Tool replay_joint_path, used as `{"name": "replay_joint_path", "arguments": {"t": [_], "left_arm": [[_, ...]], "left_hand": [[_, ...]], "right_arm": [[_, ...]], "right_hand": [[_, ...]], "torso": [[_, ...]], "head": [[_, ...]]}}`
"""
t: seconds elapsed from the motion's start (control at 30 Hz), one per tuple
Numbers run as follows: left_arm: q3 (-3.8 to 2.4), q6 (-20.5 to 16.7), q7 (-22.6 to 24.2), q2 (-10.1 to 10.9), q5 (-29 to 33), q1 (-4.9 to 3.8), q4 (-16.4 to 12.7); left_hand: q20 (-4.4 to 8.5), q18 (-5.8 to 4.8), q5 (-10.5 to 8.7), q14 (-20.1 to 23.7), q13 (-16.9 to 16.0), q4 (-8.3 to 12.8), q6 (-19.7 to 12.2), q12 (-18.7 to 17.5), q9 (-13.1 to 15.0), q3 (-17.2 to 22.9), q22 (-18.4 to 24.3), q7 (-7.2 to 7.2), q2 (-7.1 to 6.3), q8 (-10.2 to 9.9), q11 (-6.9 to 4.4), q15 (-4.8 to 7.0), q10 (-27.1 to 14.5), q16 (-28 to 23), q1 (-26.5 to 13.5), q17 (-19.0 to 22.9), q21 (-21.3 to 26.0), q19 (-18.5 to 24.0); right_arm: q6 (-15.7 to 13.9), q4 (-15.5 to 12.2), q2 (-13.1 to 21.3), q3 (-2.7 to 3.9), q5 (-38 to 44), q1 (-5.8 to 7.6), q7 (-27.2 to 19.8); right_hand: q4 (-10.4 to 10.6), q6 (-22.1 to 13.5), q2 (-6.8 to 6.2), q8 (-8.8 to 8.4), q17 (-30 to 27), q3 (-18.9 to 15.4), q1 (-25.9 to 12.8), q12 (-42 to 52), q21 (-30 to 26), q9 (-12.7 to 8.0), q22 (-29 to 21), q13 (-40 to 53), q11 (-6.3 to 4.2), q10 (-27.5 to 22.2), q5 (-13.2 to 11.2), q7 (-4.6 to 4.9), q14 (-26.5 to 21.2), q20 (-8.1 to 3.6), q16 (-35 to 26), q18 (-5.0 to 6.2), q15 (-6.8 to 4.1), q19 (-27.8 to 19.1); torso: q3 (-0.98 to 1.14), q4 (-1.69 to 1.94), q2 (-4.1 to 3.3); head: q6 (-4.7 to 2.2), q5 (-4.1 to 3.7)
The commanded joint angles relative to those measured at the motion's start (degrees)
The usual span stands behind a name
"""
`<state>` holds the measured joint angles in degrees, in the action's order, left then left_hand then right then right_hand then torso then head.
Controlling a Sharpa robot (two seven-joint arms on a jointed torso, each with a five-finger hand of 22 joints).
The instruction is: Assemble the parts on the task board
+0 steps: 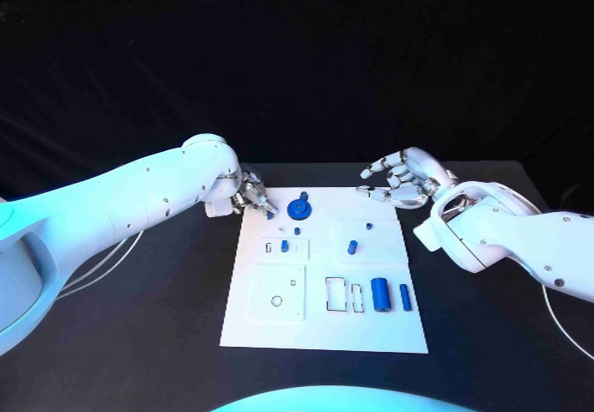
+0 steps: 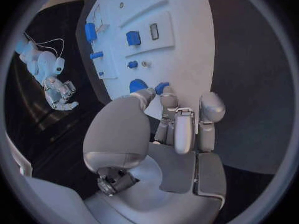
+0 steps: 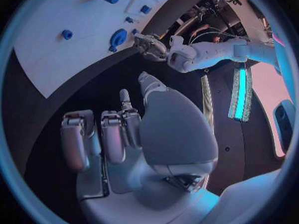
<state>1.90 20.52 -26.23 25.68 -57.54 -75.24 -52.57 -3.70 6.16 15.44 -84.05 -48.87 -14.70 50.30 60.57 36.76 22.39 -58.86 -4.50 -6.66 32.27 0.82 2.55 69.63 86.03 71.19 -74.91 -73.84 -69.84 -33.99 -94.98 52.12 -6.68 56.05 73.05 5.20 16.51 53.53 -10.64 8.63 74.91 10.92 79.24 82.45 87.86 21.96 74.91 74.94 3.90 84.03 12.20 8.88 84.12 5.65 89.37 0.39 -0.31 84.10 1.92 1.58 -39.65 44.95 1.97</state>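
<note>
1. Two white arms reach in over the black table [image 1: 148, 326], one from each side; the left arm [image 1: 136, 202] stretches toward the far left corner of the task board, the right arm [image 1: 520, 236] lies along the board's right side.
2. Largest thing on the table is the task board [image 1: 324, 330], a white plate lying flat in the middle, its long edges running away from the robot.
3. Left hand [image 1: 249, 194] sits at the board's far left corner; its fingertips [image 2: 163, 89] are still parted just above a small blue part [image 2: 161, 87] right at the board's edge, and the wrist view shows that piece just beyond the tips of thumb and a finger, not yet held.
4. Right hand [image 1: 403, 178] hovers just off the board's far right corner; its fingers [image 3: 112, 134] are loosely curled and spread apart, holding nothing.
5. Round blue part [image 1: 299, 208] stands near the board's far edge, just beside the left hand.
6. Blue cylinder [image 1: 380, 294] lies near the board's right edge, toward the near end; a slimmer blue bar [image 1: 405, 296] lies just beside it, closer to that edge.
7. Small blue parts: one [image 1: 353, 247] mid-board toward the right, one [image 1: 285, 245] mid-board toward the left, a tiny one [image 1: 369, 227] further back.
</note>
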Motion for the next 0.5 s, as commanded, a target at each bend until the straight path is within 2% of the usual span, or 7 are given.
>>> {"name": "replay_joint_path", "arguments": {"t": [0.03,0.17,0.3,0.37,0.5], "left_arm": [[0.03,1.0,0.7,-0.1,0.4,0.03,0.0],[0.05,1.3,0.7,0.0,0.4,0.04,0.0],[0.06,1.4,0.6,0.1,0.5,0.04,0.0],[0.07,1.3,0.7,0.1,0.5,0.04,0.0],[0.07,1.1,0.7,0.3,0.5,0.05,-0.1]], "left_hand": [[0.11,0.43,-0.25,-3.5,-0.1,0.1,0.5,0.4,-0.1,0.4,-0.1,-0.09,-0.12,-0.1,-0.46,0.37,0.2,0.4,0.6,-7.2,-0.4,-0.5],[0.21,0.42,-0.14,-3.6,0.1,0.4,0.6,0.3,-0.2,1.2,-0.2,0.03,0.03,-0.3,-0.57,0.48,0.2,0.4,1.5,-7.2,-0.5,-0.5],[0.33,0.40,0.10,-3.6,0.4,1.5,0.7,0.0,-0.5,3.6,-0.3,0.08,0.21,-0.8,-0.66,0.58,0.3,0.4,3.4,-7.2,-0.5,-0.5],[0.42,0.41,0.30,-3.6,0.7,3.2,0.4,-0.4,-0.5,7.2,-0.4,-0.14,0.60,-1.1,-0.59,0.61,0.2,0.5,5.2,-7.3,-0.6,-0.5],[0.12,0.38,0.60,-3.6,1.2,6.5,0.3,-0.8,0.1,15.4,-0.6,-0.71,-0.32,-1.0,-0.20,0.23,0.3,0.5,4.7,-7.3,-0.8,-0.5]], "right_arm": [[0.3,-0.1,0.0,0.02,0.7,-0.01,-0.3],[0.3,-0.1,0.0,0.02,0.7,-0.01,-0.3],[0.3,-0.1,0.1,0.02,0.7,-0.01,-0.3],[0.3,-0.1,0.1,0.02,0.7,-0.01,-0.3],[0.3,-0.1,0.1,0.02,0.7,-0.01,-0.3]], "right_hand": [[0.0,-0.1,-0.10,0.35,13.1,0.2,-0.4,0.0,-0.1,0.1,14.0,9.7,0.10,0.5,0.2,-0.09,5.4,0.14,-0.2,0.15,0.15,4.9],[0.0,-0.1,-0.10,0.35,13.1,0.2,-0.4,0.0,-0.1,0.1,14.0,9.7,0.10,0.5,0.2,-0.09,5.4,0.14,-0.2,0.15,0.15,4.9],[0.0,-0.1,-0.10,0.35,13.1,0.2,-0.4,0.0,-0.1,0.1,14.0,9.7,0.10,0.5,0.2,-0.09,5.4,0.14,-0.2,0.15,0.15,4.9],[0.0,-0.1,-0.10,0.35,13.1,0.2,-0.4,0.0,-0.1,0.1,14.0,9.7,0.10,0.5,0.2,-0.09,5.4,0.14,-0.2,0.15,0.15,4.9],[0.0,-0.1,-0.10,0.35,13.1,0.2,-0.4,0.0,-0.1,0.1,14.0,9.7,0.10,0.5,0.2,-0.09,5.4,0.14,-0.2,0.15,0.15,4.9]], "torso": [[0.00,0.01,0.01],[-0.01,0.03,0.02],[0.00,0.03,0.03],[-0.02,0.00,0.01],[-0.01,-0.01,-0.01]], "head": [[-0.04,-0.03],[-0.01,0.05],[-0.08,0.07],[-0.10,0.13],[-0.13,0.20]]}}
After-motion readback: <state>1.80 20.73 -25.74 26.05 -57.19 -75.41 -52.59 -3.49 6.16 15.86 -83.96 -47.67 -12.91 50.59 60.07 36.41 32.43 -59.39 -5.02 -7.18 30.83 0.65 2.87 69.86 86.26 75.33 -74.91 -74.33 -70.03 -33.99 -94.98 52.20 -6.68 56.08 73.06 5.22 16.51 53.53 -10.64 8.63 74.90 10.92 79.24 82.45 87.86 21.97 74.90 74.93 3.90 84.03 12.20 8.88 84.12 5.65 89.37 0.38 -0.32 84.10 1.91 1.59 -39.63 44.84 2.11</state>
